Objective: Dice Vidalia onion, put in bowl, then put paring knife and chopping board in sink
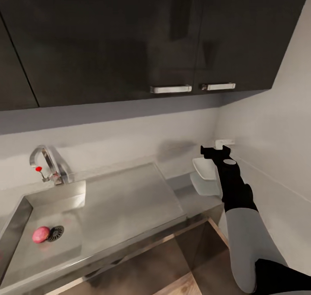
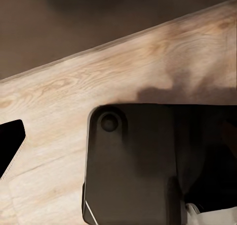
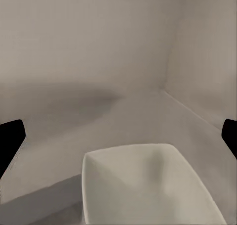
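Right gripper [image 1: 216, 150], fingers spread and empty, hovers above the bowl [image 1: 204, 168]; the onion [image 1: 41, 234] lies far to their left, in the sink [image 1: 26, 213].

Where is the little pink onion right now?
In the head view, the Vidalia onion lies at lower left, on the sink floor, right beside the round drain.

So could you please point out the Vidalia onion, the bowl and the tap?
Vidalia onion [image 1: 41, 234], head view, middle of the ball.
Bowl [image 3: 148, 185], right wrist view, inner floor.
Tap [image 1: 43, 153], head view, curved spout.
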